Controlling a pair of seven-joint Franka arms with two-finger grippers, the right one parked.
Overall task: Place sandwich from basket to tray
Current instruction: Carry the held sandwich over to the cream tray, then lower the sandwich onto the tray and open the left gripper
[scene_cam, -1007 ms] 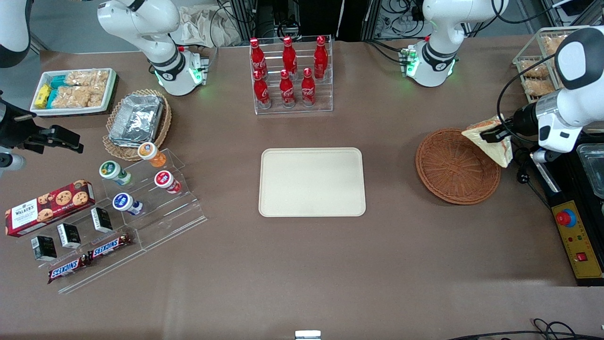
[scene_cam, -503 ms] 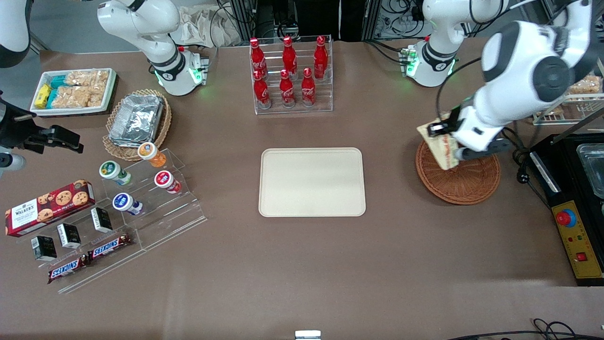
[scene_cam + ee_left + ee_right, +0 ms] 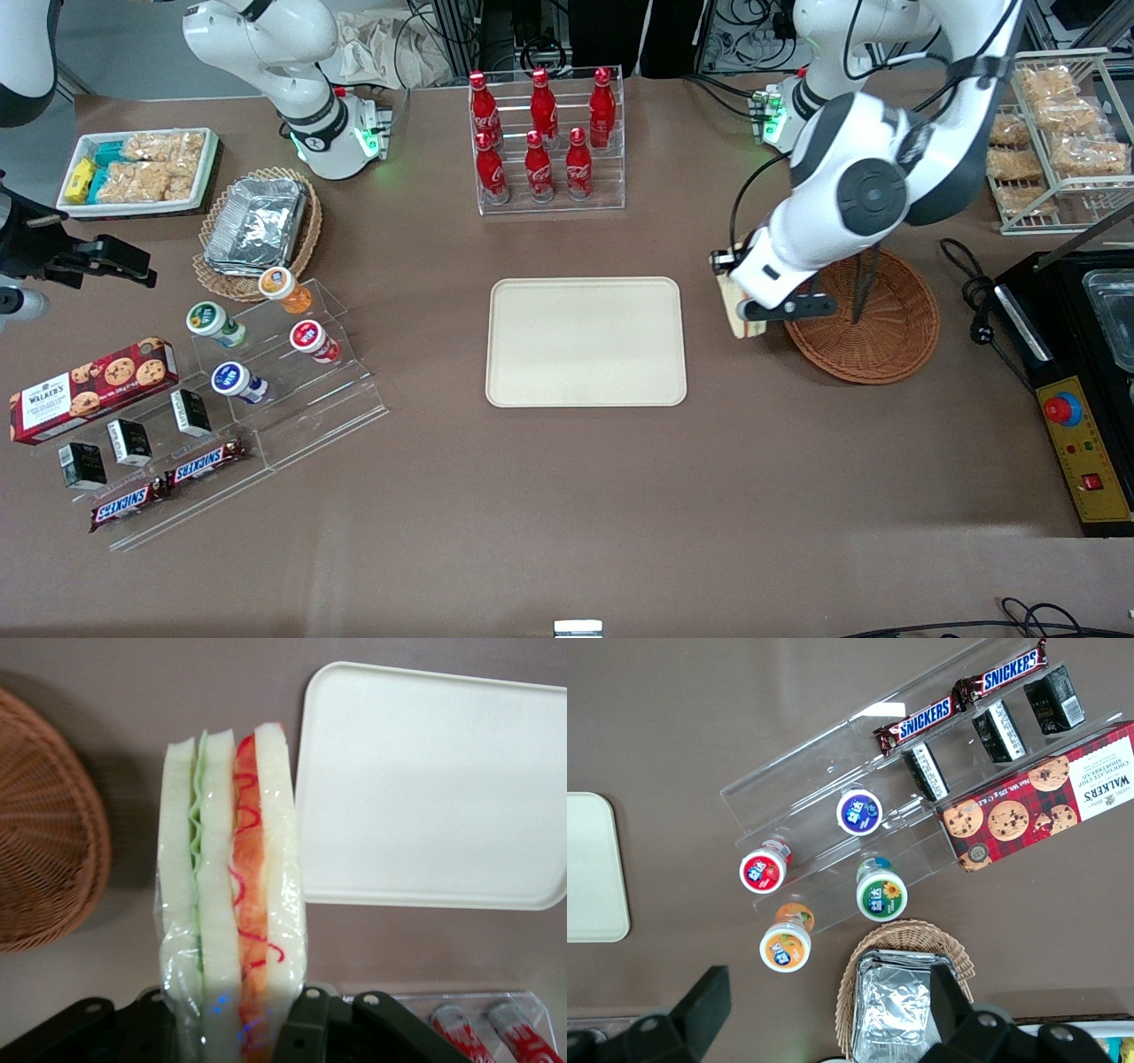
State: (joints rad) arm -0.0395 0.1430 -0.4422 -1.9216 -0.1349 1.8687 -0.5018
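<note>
sandwich [image 3: 232, 895]: triangular wedge in clear wrap, white bread with green and orange-red filling showing along its edge. location: clamped between the two fingers of the left gripper [image 3: 232, 1028], one black finger [image 3: 306, 1023] pressed against each bread face; the wedge sticks straight out from the fingertips, long axis running away from the wrist. in the front view the sandwich [image 3: 732, 306] hangs in the air between basket and tray, clear of both.

basket [image 3: 873, 328]: reddish-brown wicker, round and shallow, nothing seen in it; lies just beside the fingers toward the working arm's end of the table.

tray [image 3: 586, 341]: cream rectangular, low rim, rounded corners, surface bare; lies from the fingers toward the parked arm's end, its nearest short edge close to the sandwich tip with a strip of bare table between.

judgement: carry stage, lift out of the basket done, set-down not yet begun. remaining travel is sideways over the tray rim, then down. whole tray surface is free; rack of cola bottles [image 3: 542, 142] stands well apart, farther from the front camera, and should not interfere.
</note>
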